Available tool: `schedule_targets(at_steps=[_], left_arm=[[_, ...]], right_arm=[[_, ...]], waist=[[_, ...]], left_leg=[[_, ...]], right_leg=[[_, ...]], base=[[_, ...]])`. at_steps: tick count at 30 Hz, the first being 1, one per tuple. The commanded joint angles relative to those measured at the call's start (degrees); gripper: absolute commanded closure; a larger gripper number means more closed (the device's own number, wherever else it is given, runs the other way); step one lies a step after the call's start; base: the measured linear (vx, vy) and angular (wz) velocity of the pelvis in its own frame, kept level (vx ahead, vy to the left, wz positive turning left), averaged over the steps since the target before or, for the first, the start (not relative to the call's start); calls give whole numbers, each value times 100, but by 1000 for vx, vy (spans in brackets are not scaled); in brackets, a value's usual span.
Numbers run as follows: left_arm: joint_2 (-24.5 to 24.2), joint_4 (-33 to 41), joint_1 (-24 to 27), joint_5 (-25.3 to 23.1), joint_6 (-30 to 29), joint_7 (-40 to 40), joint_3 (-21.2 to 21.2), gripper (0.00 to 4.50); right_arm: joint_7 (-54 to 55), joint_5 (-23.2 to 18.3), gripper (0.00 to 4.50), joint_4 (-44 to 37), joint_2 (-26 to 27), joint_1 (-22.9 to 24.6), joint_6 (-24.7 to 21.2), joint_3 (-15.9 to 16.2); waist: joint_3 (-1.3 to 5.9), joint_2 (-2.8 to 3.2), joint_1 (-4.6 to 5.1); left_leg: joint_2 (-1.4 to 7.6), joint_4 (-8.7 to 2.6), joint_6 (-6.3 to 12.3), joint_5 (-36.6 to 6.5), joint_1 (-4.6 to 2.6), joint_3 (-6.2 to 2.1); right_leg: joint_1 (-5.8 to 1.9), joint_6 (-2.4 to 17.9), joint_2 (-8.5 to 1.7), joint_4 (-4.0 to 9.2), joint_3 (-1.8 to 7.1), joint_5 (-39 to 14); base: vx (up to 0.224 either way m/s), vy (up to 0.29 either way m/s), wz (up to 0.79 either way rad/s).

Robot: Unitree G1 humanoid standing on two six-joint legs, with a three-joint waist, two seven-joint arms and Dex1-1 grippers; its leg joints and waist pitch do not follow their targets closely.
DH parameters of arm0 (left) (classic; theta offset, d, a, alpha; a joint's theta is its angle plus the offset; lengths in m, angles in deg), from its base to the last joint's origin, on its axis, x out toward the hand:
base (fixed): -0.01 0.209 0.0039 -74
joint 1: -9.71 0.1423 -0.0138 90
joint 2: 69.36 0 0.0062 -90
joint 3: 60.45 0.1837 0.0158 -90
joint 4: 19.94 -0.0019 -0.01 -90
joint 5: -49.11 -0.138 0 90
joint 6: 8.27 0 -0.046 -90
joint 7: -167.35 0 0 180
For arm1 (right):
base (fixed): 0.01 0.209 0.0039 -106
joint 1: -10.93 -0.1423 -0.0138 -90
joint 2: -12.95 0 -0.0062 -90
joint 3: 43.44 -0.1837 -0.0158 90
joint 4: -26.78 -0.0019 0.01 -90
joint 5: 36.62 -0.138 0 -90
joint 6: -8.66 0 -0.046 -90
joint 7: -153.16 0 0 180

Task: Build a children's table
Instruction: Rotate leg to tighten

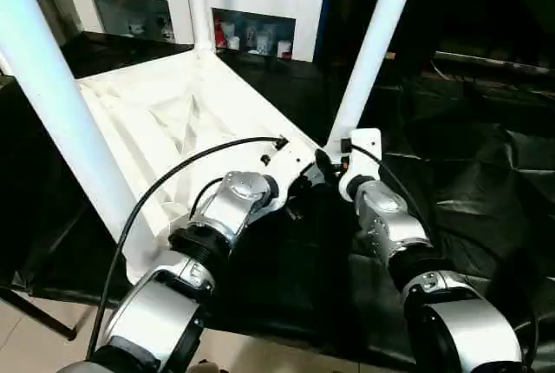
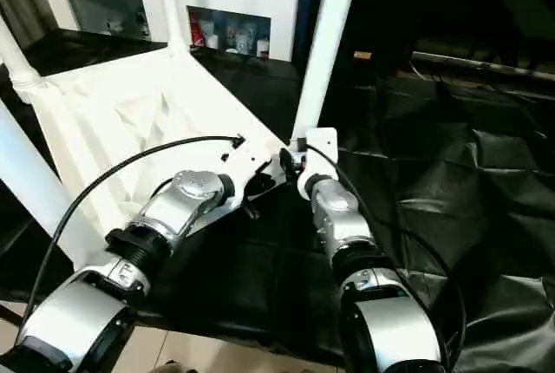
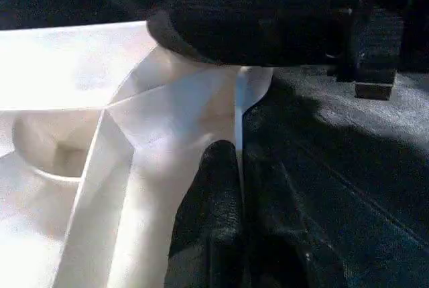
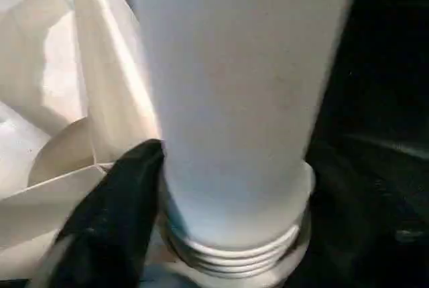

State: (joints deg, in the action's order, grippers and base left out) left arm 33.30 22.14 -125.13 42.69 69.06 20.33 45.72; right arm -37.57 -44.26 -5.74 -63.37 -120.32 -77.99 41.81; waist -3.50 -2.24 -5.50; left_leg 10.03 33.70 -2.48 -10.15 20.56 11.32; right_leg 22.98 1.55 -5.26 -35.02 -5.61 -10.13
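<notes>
The children's table lies upside down on black cloth, its ribbed white top (image 1: 165, 113) facing up. White legs stand in its corner sockets: one near left (image 1: 43, 87), one at the back (image 1: 198, 0), one near right (image 1: 377, 35). My left gripper (image 1: 299, 186) is shut on the top's thin rim (image 3: 236, 120) beside the near-right corner. My right gripper (image 1: 334, 163) sits at the base of the near-right leg (image 4: 234, 100), whose threaded end rests in the socket (image 4: 234, 261). In the left wrist view the right gripper's black finger (image 3: 255, 13) crosses just beyond the rim.
A white cabinet (image 1: 251, 0) with glass doors stands behind the table. Wrinkled black cloth (image 1: 468, 147) spreads to the right and toward me. A black cable (image 1: 173, 173) arcs over my left forearm. Pale floor (image 1: 26, 347) shows at the lower left.
</notes>
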Motion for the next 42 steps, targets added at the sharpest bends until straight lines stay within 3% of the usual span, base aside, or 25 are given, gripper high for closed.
schedule_targets(at_steps=[1,4,8,10,11,14,15,16,17,18,22,24,28,32,42], left_arm=[[-133,62,160,2,326,252,83,450],[-221,71,192,19,411,393,76,450],[-389,211,270,86,480,656,35,450],[-640,399,403,191,750,1128,7,450],[-753,515,482,262,867,1405,17,450],[-944,898,682,505,959,2059,51,450],[-993,1042,743,587,939,2244,67,450],[-1093,1321,846,702,814,2532,118,450],[-1135,1436,887,746,755,2643,142,450],[-1158,1501,911,770,722,2707,155,450],[-1266,1676,994,779,681,2905,236,450],[-1355,1847,1103,767,585,3059,284,450],[-1375,1914,1160,769,586,3122,264,450],[-1417,2050,1222,771,508,3192,247,450],[-1433,2114,1239,756,411,3207,217,450]], right_arm=[[-289,59,68,18,-229,-34,145,69],[-715,48,48,-64,-360,-24,157,160],[-1537,-47,20,-379,-627,99,-157,272],[-3063,-91,20,-1244,-1176,572,-375,737],[-3694,-150,20,-1656,-1425,810,-453,932],[-4467,-298,20,-2188,-1795,1106,-650,1141],[-4592,-321,20,-2252,-1865,1143,-673,1164],[-4787,-367,20,-2344,-1964,1188,-725,1202],[-4863,-385,20,-2377,-2002,1204,-742,1216],[-4907,-394,20,-2395,-2023,1213,-752,1225],[-4982,-358,20,-2361,-2060,1197,-714,1242],[-5123,-298,20,-2295,-2043,1158,-677,1233],[-5160,-298,20,-2488,-2080,1228,-799,1283],[-5174,-334,49,-2589,-2084,1270,-919,1290],[-5225,-362,131,-2559,-2057,1277,-977,1261]], waist=[[400,-30,-29],[394,-31,-48],[383,-48,-65],[386,-63,-87],[376,-90,-118],[391,-103,-159],[374,-99,-128],[375,-98,-121],[386,-95,-121],[369,-70,-124],[370,-59,-158],[385,-80,-172],[388,-89,-181],[385,-95,-188],[390,-103,-177]], left_leg=[[333,-400,208,-1332,-40,-173],[330,-396,226,-1346,-33,-166],[345,-400,273,-1325,-23,-169],[342,-389,323,-1298,-19,-169],[333,-381,450,-1267,6,-170],[356,-374,503,-1192,1,-175],[353,-395,485,-1168,27,-180],[353,-382,415,-1232,-7,-163],[360,-383,388,-1219,0,-171],[392,-398,355,-1263,-25,-171],[393,-384,288,-1312,-93,-134],[397,-391,293,-1194,-28,-152],[379,-379,345,-1042,-5,-147],[376,-376,330,-1034,-7,-147],[374,-372,331,-989,-4,-151]], right_leg=[[-272,961,-459,493,338,-1615],[-278,976,-468,499,343,-1650],[-291,977,-463,489,347,-1633],[-297,912,-471,495,347,-1676],[-339,825,-452,501,347,-1616],[-333,806,-478,485,351,-1637],[-317,847,-477,492,344,-1745],[-277,867,-466,511,341,-1909],[-296,909,-472,484,340,-1874],[-247,981,-469,497,347,-1876],[-193,1126,-455,487,370,-1662],[-254,1147,-472,435,366,-1486],[-272,1122,-470,420,363,-1342],[-270,1030,-479,434,365,-1511],[-272,1032,-468,429,358,-1467]], base=[[0,0,0],[0,0,0],[0,0,0],[0,0,0],[0,0,0],[0,0,0],[0,0,0],[0,0,0],[0,0,0],[0,0,0],[0,0,0],[0,0,0],[0,0,0],[0,0,0],[0,0,0]])
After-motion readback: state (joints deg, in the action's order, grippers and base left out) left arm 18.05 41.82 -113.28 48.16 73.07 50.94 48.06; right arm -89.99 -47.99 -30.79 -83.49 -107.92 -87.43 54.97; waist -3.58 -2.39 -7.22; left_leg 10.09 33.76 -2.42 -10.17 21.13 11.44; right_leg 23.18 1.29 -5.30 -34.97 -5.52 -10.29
